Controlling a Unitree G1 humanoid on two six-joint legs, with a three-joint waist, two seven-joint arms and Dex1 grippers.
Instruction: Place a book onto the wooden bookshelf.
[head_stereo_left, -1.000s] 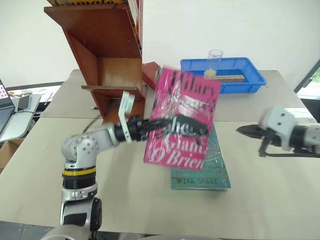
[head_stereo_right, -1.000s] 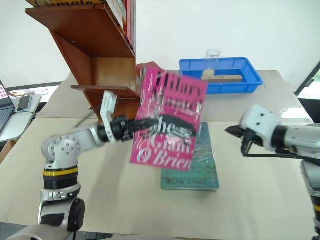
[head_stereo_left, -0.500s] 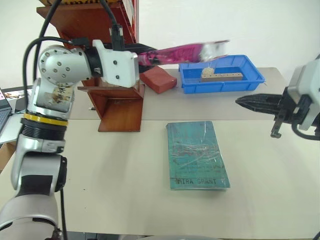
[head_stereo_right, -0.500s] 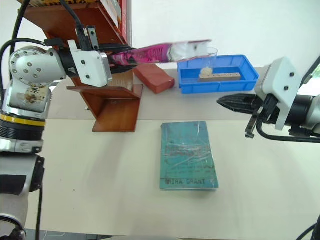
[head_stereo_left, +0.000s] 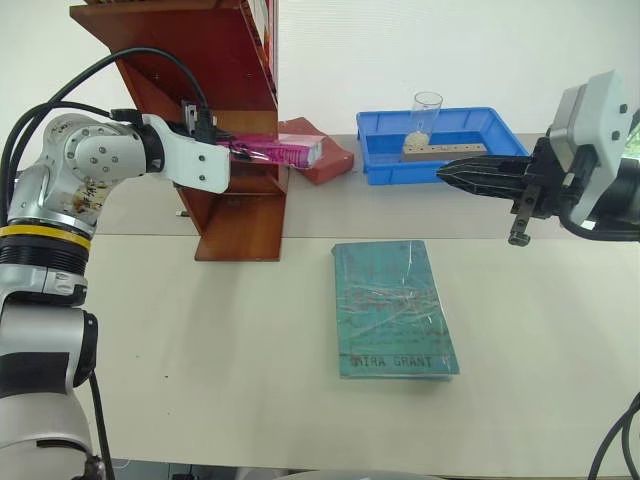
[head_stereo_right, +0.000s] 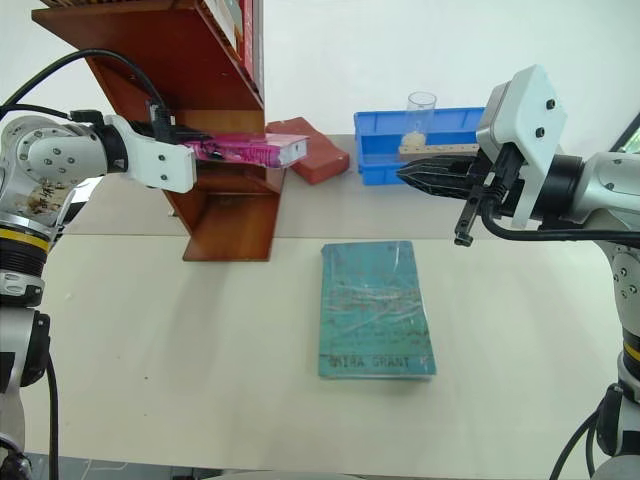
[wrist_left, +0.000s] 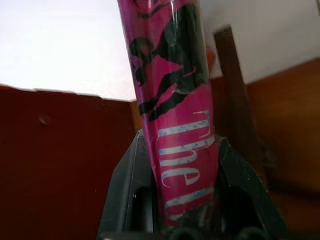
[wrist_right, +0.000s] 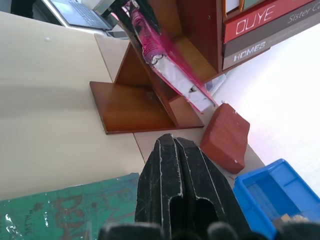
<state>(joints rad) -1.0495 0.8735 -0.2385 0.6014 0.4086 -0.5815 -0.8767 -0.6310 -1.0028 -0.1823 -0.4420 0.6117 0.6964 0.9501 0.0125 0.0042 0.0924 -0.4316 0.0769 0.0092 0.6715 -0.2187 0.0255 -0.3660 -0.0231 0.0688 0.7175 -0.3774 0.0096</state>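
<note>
Left eye view: left gripper (head_stereo_left: 232, 150) was clamped on one end of the book (head_stereo_left: 278, 152), which lay flat, nearly level, its free end jutting past the wooden bookshelf (head_stereo_left: 235, 120) at the height of a lower shelf. A second before, the same gripper had held the book upright over the table (head_stereo_left: 200, 350), cover facing the camera, above the teal-green book (head_stereo_left: 392, 308); half a second before, it was already level but higher and further out toward the blue tray (head_stereo_left: 445, 140). So the book had been laid flat and carried to the shelf. Judgement: insertion is under way, release now due.

Right gripper (head_stereo_left: 455, 176) had risen and swung inward, fingers pressed shut on nothing; it hovered ahead of the tray, well apart from the book.

Left wrist view gave what the head views did not: both fingers (wrist_left: 125, 190) hugging the pink cover, white lettering between them. Right wrist view showed the book's white page edge tilted inside the shelf bay, the reddish block (wrist_right: 225, 136) just beside the shelf foot, and upper-shelf spines lettered "DUYE" and "HOMES".
</note>
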